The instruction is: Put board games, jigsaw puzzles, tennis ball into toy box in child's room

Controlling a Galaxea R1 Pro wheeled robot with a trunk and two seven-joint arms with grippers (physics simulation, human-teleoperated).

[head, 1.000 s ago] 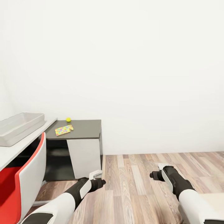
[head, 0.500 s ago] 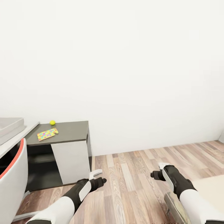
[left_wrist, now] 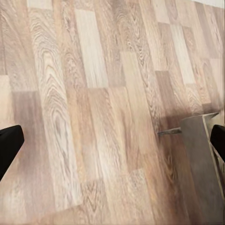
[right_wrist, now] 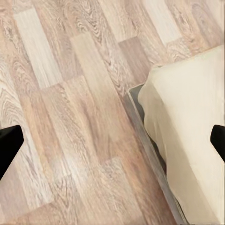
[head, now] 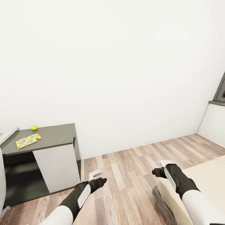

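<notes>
The tennis ball (head: 33,127) lies near the back of the table's dark grey wing (head: 53,136), at the far left of the head view. A multicoloured jigsaw puzzle (head: 28,140) lies flat just in front of it. The toy box and the board games are out of view. My left gripper (head: 99,178) hangs low over the plank floor, well to the right of the table. In the left wrist view, my left gripper (left_wrist: 112,145) is open with bare floor between its fingers. My right gripper (head: 159,169) is also low, by the bed corner, and my right gripper (right_wrist: 112,140) is open and empty.
A cream bed (head: 203,181) on a grey frame (head: 161,203) fills the lower right, right beside my right arm. The bed frame's corner (left_wrist: 201,159) shows under the left gripper too. A white chair edge (head: 1,178) sits at far left. Wood floor (head: 131,175) stretches ahead to the white wall.
The head view has swung to the right: the table slid leftward, the toy box and most of the red chair left the picture, and the bed and a room corner came in. Both arms keep their pose.
</notes>
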